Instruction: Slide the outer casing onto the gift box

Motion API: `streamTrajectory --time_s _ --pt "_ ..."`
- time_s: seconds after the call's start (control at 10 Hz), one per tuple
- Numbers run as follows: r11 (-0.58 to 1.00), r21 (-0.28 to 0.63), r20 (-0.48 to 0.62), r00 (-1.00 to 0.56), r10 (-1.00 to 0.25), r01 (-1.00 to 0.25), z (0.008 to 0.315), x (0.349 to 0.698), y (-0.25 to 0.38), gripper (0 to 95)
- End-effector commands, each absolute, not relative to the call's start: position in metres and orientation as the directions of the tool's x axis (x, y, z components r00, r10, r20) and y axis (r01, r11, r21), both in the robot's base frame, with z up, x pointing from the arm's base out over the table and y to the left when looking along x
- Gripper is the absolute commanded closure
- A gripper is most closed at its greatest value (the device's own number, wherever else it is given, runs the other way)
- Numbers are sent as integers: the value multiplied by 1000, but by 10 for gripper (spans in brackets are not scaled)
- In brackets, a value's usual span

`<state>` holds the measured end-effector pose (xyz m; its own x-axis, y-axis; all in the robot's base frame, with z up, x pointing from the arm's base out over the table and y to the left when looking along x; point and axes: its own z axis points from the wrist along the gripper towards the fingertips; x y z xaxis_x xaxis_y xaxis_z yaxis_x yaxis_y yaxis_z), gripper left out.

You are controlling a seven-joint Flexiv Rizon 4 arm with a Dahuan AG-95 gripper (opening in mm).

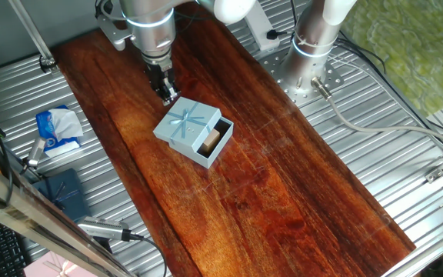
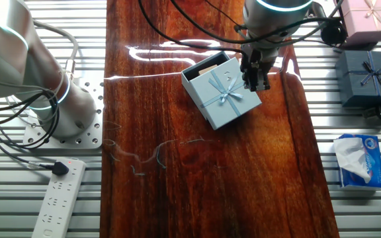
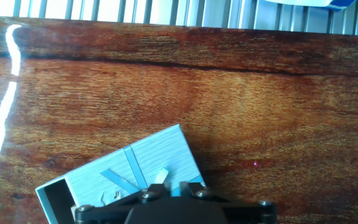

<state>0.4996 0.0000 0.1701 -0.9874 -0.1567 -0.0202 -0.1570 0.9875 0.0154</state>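
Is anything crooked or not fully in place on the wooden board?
Yes. The outer casing lies skewed to the board's edges, and part of the gift box under it is still uncovered, so the casing is not fully on.

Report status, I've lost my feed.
Tool at outer casing edge, jaws closed. Gift box mostly covered, one end open. Board ahead unobstructed.

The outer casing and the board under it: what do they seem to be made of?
The outer casing looks like matte pale-blue cardboard: flat faces, sharp folded edges, no shine. Its bow seems satin ribbon, slightly glossy. The board looks like varnished reddish wood: visible grain and bright reflections in the other fixed view. It could be veneer; the pictures leave that open.
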Motion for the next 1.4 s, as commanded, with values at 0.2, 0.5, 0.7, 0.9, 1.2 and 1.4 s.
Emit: streamTrajectory --time_s 0.2,0.5,0.7,0.9,1.2,1.4 --pt "980 47 48 -979 -196 -194 170 500 -1 950" --pt "964 87 67 -964 -256 -250 156 496 -18 950" --pt "951 111 60 -954 -295 -287 126 494 -31 950" --pt "936 122 55 -939 -339 -331 109 498 -45 950" --pt "928 140 53 -933 -356 -346 94 510 -52 950" --pt "922 146 52 -928 -370 -360 87 517 -52 950"
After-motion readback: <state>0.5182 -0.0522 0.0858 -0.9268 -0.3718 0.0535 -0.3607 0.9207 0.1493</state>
